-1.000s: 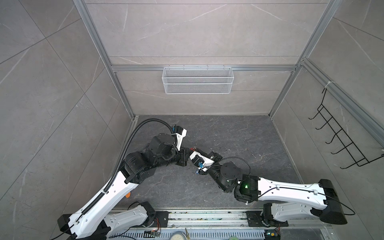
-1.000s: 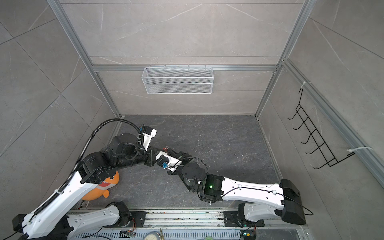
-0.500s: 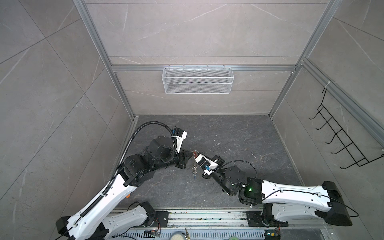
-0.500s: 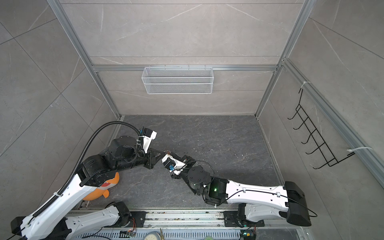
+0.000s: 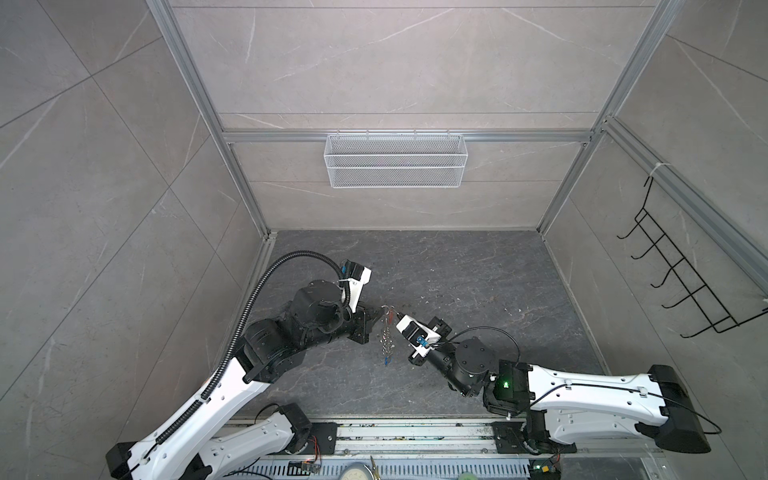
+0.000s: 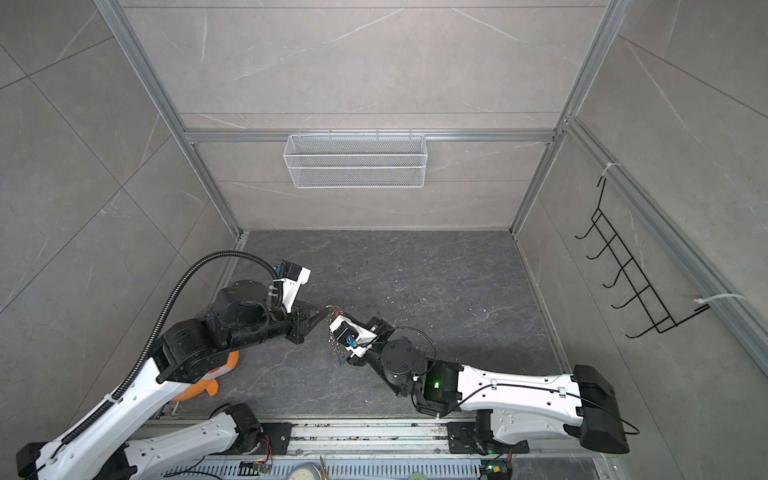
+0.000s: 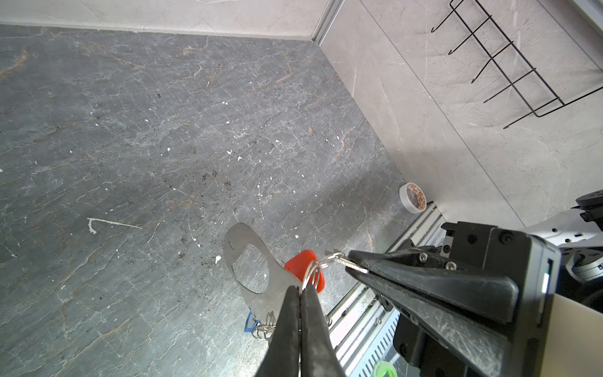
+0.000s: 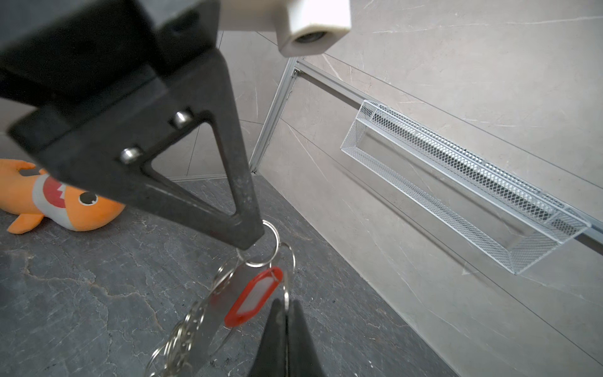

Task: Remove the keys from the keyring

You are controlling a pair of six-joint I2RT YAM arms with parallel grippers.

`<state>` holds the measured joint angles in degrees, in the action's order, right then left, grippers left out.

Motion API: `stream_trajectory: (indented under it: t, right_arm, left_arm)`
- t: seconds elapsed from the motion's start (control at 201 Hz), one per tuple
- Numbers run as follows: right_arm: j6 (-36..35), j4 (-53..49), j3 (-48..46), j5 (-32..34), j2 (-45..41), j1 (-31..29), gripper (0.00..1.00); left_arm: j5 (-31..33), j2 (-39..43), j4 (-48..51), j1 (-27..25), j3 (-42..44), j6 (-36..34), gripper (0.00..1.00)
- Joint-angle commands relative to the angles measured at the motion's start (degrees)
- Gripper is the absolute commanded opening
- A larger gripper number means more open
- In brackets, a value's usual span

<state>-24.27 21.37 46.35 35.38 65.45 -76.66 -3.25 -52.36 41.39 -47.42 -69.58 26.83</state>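
Observation:
The keyring's grey plate [image 7: 243, 243] with its oval hole hangs between my two grippers above the floor. Its silver chain [image 5: 387, 345] dangles below in both top views. A red tag [image 8: 251, 298] with a white label and a blue tag [image 7: 250, 323] hang in the bunch; the metal keys themselves are too small to make out. My left gripper [image 7: 300, 289] is shut on a split ring beside the plate. My right gripper [image 8: 286, 302] is shut on the thin ring that carries the red tag. The two tips almost touch [image 5: 388, 318].
An orange plush fish [image 6: 208, 382] lies on the floor under my left arm. A tape roll [image 7: 412, 197] sits by the right wall. A white wire basket [image 5: 395, 160] hangs on the back wall and a black hook rack [image 5: 685, 282] on the right wall.
Both grippers stayed shut on the bunch. The right gripper has moved only a little, and the chain still hangs between the two tips.

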Motion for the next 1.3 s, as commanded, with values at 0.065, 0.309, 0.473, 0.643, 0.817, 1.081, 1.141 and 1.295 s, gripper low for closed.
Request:
stream_trajectory:
  t: [0.065,0.309,0.473,0.643,0.817,1.081,1.141,1.295]
  right_arm:
    - [3.1,0.2,-1.2,0.9,-2.1,-0.7,0.0]
    - [5.6,-2.1,-1.4,-2.4,-2.1,-1.0,0.0]
    - [7.1,-2.7,-1.9,-3.2,-2.5,-1.2,0.0]
    - [7.5,-3.4,-2.3,-3.9,-2.8,-1.9,0.0]
    - [8.4,-5.2,-2.4,-5.2,-3.1,-2.3,0.0]
    - [10.0,-7.1,-3.0,-7.9,-4.0,-2.4,0.0]
    - [10.4,-7.3,-3.2,-8.0,-4.2,-2.4,0.0]
    - [11.3,-8.5,-3.9,-9.0,-5.0,-2.4,0.0]
  left_arm:
    - [9.5,3.1,-5.7,1.0,1.6,-0.3,0.0]
    - [7.7,7.4,-15.7,1.0,8.2,0.0,0.0]
    - [8.9,9.7,-20.4,1.0,11.4,-0.3,0.0]
    - [10.1,12.3,-27.3,1.0,15.9,-0.5,0.0]
    - [9.5,14.7,-37.5,1.0,22.4,-0.3,0.0]
    - [5.8,16.9,-50.2,1.0,28.7,-0.3,0.0]
    - [4.8,17.3,-52.5,1.0,29.6,-0.6,0.0]
    - [3.8,18.6,-56.2,1.0,31.6,-1.2,0.0]
